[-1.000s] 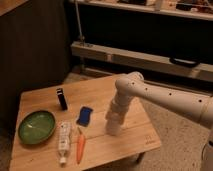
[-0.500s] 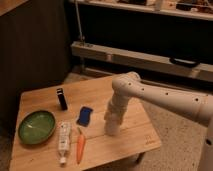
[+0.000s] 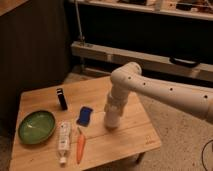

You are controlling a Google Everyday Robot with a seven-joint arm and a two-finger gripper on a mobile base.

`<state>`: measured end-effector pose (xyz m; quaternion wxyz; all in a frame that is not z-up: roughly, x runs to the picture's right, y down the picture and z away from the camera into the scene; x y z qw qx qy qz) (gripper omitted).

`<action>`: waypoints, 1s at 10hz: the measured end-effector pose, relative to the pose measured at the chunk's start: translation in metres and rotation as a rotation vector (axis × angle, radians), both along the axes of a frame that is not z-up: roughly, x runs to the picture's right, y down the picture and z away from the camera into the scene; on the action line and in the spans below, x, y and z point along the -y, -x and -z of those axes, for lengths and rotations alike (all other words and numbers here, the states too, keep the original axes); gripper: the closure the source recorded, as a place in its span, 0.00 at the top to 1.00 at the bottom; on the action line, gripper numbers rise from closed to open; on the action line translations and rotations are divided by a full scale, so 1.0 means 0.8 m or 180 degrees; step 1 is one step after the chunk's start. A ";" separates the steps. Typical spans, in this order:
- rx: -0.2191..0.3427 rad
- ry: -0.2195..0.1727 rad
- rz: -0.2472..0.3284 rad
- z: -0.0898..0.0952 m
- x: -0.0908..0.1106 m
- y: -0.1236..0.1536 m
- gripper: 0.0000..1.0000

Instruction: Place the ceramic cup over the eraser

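- One view: pincer [image 3: 112,113] is up near the desk [image 3: 145,142] centre, pressed together on what looks like the ceramic cup [image 3: 111,123], well above the surface, already lifting it.
- Target eraser [image 3: 61,98] stands upright toward the back-left edge, well apart. The blue pad [image 3: 85,115] lies between them, so the carry must clear it.

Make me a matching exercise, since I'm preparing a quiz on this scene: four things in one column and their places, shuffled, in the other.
Things
1. eraser
2. green bowl
3. carrot
4. pincer

Places
A. lying near the front edge of the table, beside the white tube
B. standing upright toward the back left of the table
C. raised above the table, to the right of the blue pad in the picture
D. at the table's left end

Pairs: 1-B, 2-D, 3-A, 4-C
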<state>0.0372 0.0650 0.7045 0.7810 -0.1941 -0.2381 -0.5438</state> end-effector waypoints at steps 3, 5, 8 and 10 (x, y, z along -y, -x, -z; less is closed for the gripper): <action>0.0049 -0.0310 0.0113 0.054 0.089 0.008 0.12; 0.0201 -0.0501 0.0177 0.082 0.160 0.025 0.12; 0.0483 -0.0692 0.0353 0.093 0.233 0.093 0.12; 0.0686 -0.0776 0.0528 0.090 0.256 0.150 0.12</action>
